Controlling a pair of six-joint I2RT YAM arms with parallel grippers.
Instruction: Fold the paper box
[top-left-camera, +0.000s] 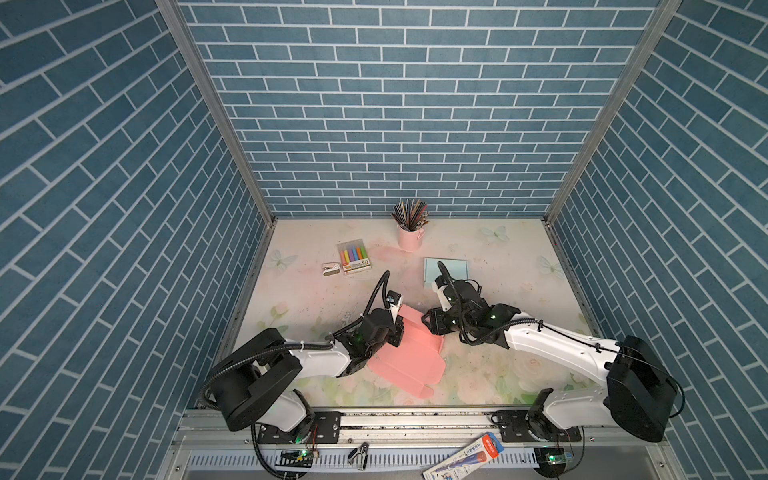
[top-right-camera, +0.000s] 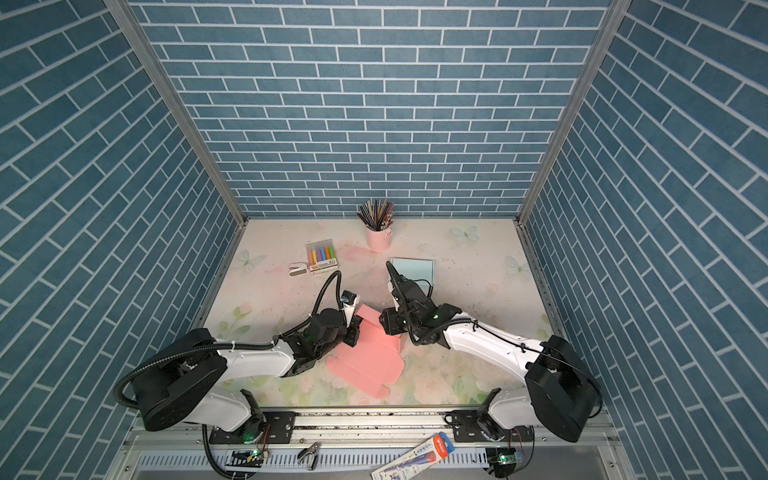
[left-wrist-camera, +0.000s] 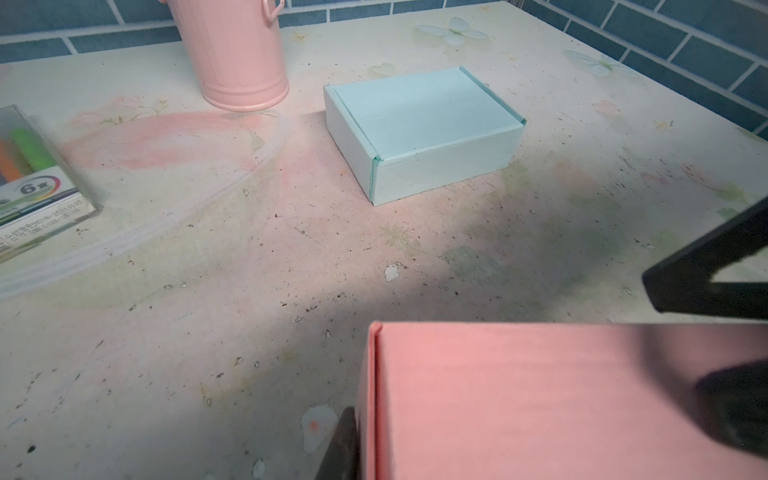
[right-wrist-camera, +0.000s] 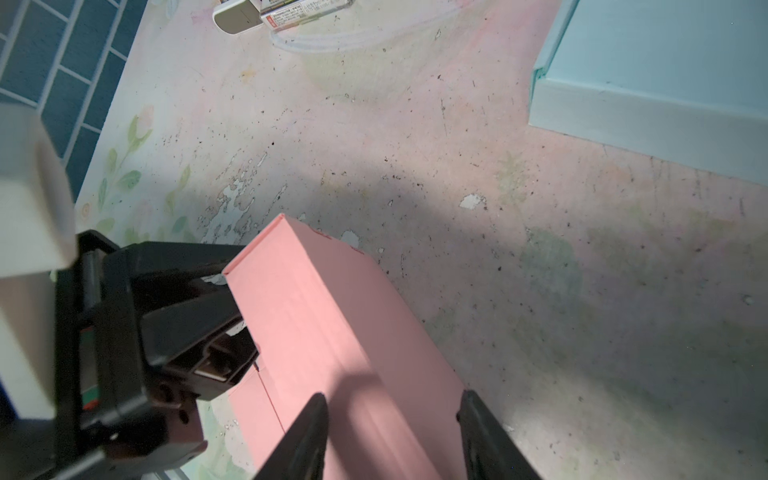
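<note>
The pink paper box (top-left-camera: 409, 361) lies part-folded at the table's front middle in both top views (top-right-camera: 370, 361), with one side wall (right-wrist-camera: 316, 316) raised. At the far end of that wall, my left gripper (top-left-camera: 397, 331) is shut on it. In the left wrist view one finger (left-wrist-camera: 343, 440) presses against the wall's outside and the other is hidden behind the pink panel (left-wrist-camera: 540, 403). My right gripper (right-wrist-camera: 390, 415) is open and straddles the same wall from the other end (top-left-camera: 428, 325), one finger on each side.
A folded light-blue box (top-left-camera: 446, 270) sits just behind the right arm. At the back stands a pink cup of pencils (top-left-camera: 409, 237). A marker pack (top-left-camera: 353, 257) and an eraser (top-left-camera: 331, 269) lie at back left. A clip (top-left-camera: 358, 451) and a pen packet (top-left-camera: 465, 455) lie on the front rail.
</note>
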